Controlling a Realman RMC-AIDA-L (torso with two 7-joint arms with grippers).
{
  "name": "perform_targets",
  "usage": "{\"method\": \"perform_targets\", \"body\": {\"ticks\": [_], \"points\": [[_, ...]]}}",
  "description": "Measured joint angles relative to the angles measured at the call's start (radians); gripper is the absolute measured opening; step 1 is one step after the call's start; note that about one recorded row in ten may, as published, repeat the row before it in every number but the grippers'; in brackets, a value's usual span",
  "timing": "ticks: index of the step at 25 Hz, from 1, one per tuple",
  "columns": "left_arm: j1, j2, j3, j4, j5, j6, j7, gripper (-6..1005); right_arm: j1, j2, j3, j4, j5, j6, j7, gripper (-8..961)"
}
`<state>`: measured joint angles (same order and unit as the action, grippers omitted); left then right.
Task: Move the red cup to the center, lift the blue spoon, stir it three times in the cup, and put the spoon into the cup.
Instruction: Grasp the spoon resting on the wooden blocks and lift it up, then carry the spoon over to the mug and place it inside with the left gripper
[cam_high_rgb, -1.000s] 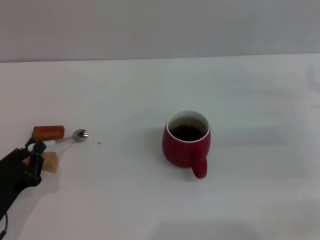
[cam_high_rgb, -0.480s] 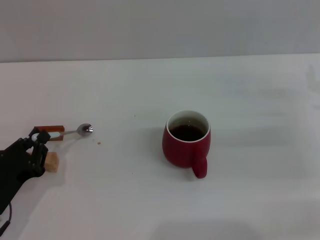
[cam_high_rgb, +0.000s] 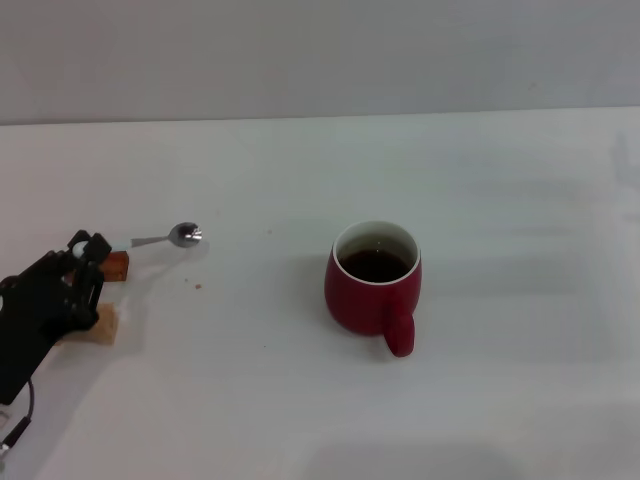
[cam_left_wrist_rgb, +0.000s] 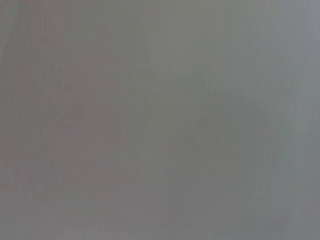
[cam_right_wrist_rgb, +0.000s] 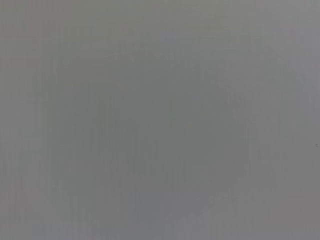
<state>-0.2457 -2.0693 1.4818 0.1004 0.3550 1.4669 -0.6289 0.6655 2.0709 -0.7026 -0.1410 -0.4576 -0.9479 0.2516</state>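
Observation:
The red cup (cam_high_rgb: 373, 285) stands near the middle of the white table, dark liquid inside, its stubby handle pointing toward me. At the far left my left gripper (cam_high_rgb: 88, 250) is shut on the handle end of the blue spoon (cam_high_rgb: 165, 238). The spoon is lifted off the table, its silvery bowl pointing right toward the cup. Most of its pale handle is hidden in the fingers. Both wrist views are plain grey and show nothing. My right gripper is out of view.
A reddish-brown wooden block (cam_high_rgb: 117, 265) lies just behind the left gripper, and a lighter tan block (cam_high_rgb: 102, 323) lies beside the arm. A small crumb (cam_high_rgb: 198, 286) sits on the table between them and the cup.
My left gripper has risen and shifted right and farther from me, carrying the spoon with it off the table. The cup has not moved.

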Motion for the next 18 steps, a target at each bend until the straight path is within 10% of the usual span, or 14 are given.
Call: {"method": "perform_targets", "body": {"ticks": [18], "points": [[-0.089, 0.019, -0.003, 0.129, 0.052, -0.099, -0.122, 145, -0.01, -0.002, 0.007, 0.008, -0.001, 0.0, 0.0, 589]]}}
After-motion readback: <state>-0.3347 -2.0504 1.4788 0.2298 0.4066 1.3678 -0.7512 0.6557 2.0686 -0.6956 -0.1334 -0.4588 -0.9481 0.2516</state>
